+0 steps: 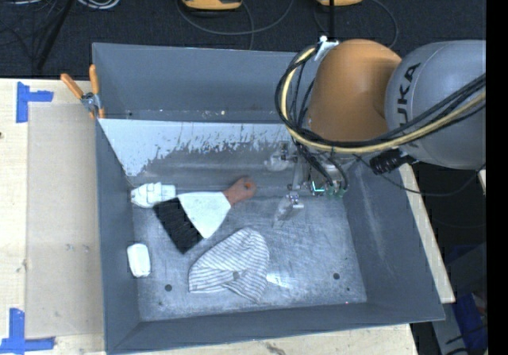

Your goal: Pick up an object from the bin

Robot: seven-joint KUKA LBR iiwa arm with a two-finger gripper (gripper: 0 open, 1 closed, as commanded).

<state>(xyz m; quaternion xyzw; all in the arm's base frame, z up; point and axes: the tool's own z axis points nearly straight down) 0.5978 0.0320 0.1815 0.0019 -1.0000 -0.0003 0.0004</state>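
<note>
Camera view looks down on the grey metal bin (198, 91), with the arm (444, 107) reaching in from the right under its orange cover (353, 87) and looped black and yellow cables (295, 99). The end effector (300, 193) hangs low at the right of the bin's middle, close to the sloping back wall, over a bare stretch of scuffed floor. Whether it is released or clenched cannot be told, since the wrist hardware hides most of it from this angle.

Nearest to it, just to its left, lies a flat white brush (205, 210) with a reddish-brown handle (239, 190); the handle end points toward the end effector but stays apart from it. The brush's black bristles are at its left edge, and a white roll (151, 194) sits beside them, toward the left wall. A striped cloth (232, 264), crumpled, lies toward the front of the bin, below and to the left of the end effector and well clear of it. A small white lump (139, 260) rests alone near the front left corner.
</note>
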